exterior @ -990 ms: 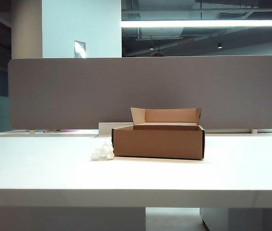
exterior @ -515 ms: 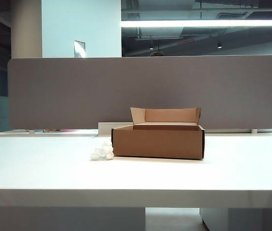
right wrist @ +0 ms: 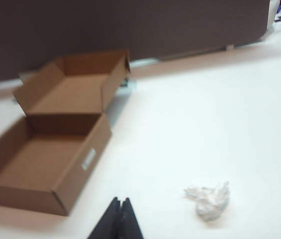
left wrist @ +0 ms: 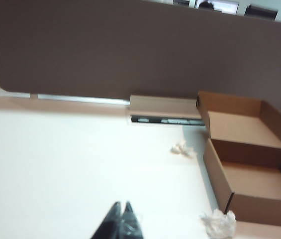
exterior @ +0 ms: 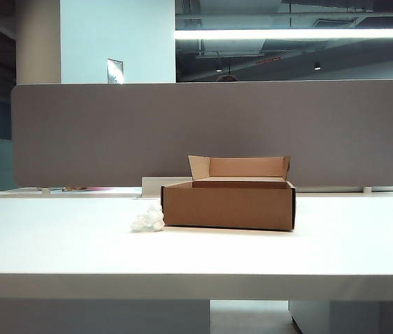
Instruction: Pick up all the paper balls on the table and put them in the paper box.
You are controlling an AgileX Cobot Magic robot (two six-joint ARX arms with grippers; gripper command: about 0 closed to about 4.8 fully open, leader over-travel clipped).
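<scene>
The brown paper box [exterior: 227, 205] stands open in the middle of the white table [exterior: 57, 243], lid flap raised at the back. One paper ball [exterior: 147, 219] lies against its left side. In the left wrist view my left gripper [left wrist: 121, 204] hovers shut and empty over bare table. One paper ball [left wrist: 219, 222] lies by the box's [left wrist: 249, 184] near corner and another [left wrist: 182, 149] farther back. In the right wrist view my right gripper [right wrist: 120, 200] is shut and empty, between the box [right wrist: 46, 159] and a paper ball [right wrist: 209, 197]. Neither gripper shows in the exterior view.
A grey divider panel [exterior: 203, 132] runs along the back of the table. A low white block [left wrist: 165, 104] sits at its foot behind the box. The table's thick front edge [exterior: 196, 285] faces the exterior camera.
</scene>
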